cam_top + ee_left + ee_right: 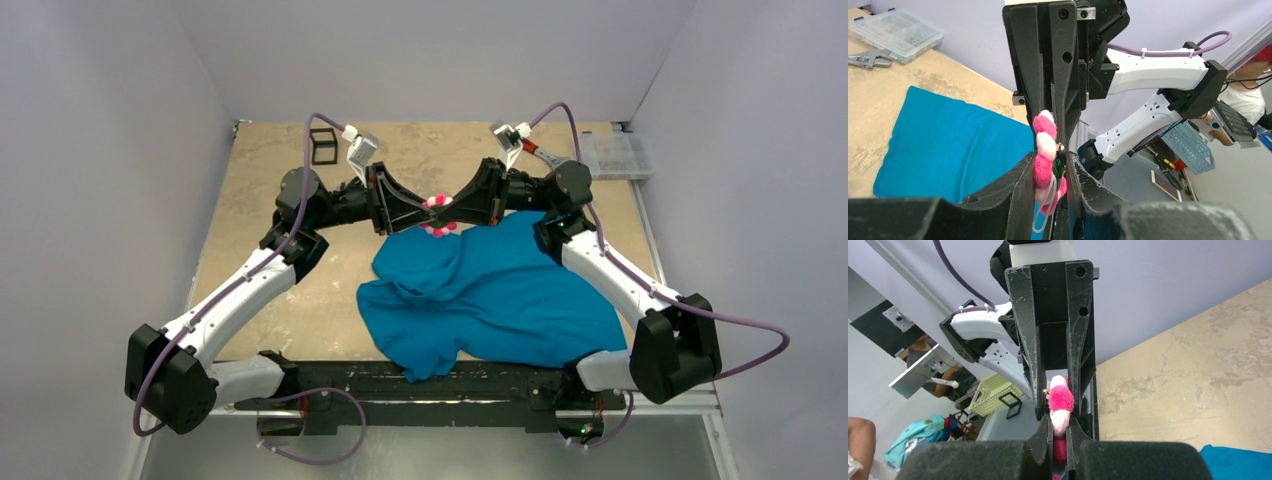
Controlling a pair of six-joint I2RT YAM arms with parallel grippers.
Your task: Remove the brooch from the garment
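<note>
The brooch [438, 215], a fluffy pink-and-white flower, is held between both grippers over the far edge of the teal garment [500, 290]. My left gripper [430, 212] comes in from the left and is shut on it. My right gripper [451, 212] comes in from the right and is shut on it too. In the left wrist view the brooch [1044, 145] sits between my fingers with a white thread loop hanging from it, and the garment [948, 145] lies flat below. In the right wrist view the brooch [1060, 400] is pinched between narrow jaws. It no longer touches the fabric.
A clear plastic box [618, 155] and a red-handled wrench [540, 152] lie at the far right of the tan table [270, 250]. A small black frame [323, 146] stands at the far left. Walls close in the table on three sides.
</note>
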